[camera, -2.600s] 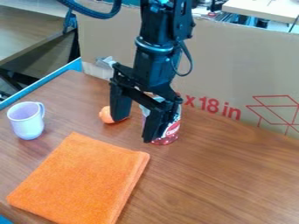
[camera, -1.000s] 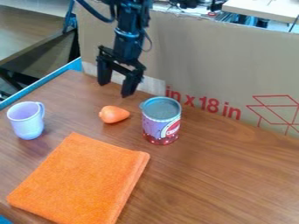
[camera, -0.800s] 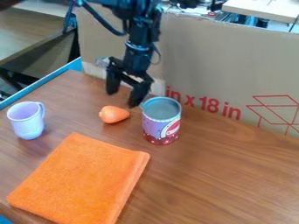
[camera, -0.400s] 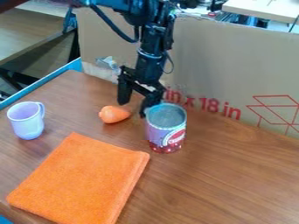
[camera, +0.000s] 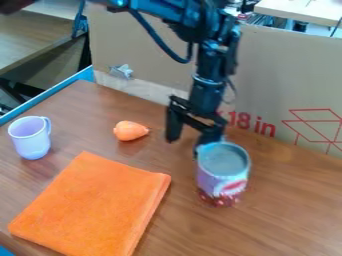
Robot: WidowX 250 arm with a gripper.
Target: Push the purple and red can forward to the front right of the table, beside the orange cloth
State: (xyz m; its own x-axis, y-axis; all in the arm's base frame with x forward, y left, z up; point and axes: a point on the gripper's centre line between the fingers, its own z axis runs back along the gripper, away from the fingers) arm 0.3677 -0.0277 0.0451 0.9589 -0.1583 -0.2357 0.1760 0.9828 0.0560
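Observation:
The black gripper (camera: pixel 185 138) hangs low over the table behind the can, right of the middle, its two fingers spread apart with nothing between them. One finger is against or just behind the rim of the can (camera: pixel 222 175), which stands upright. To the left of the gripper lies a small orange vegetable-like object (camera: pixel 130 130). A folded orange cloth (camera: pixel 92 202) lies flat at the front left. Farther left stands a pale lilac cup (camera: pixel 30 137) with its handle to the back right.
A cardboard sheet (camera: pixel 280 75) with red print rises along the back of the wooden table (camera: pixel 287 210). A blue edge (camera: pixel 47 95) runs along the table's left side.
Since a second ago, the gripper has moved right and toward the camera. The can has shifted right and forward, still upright. The cup, cloth and orange object have stayed put.

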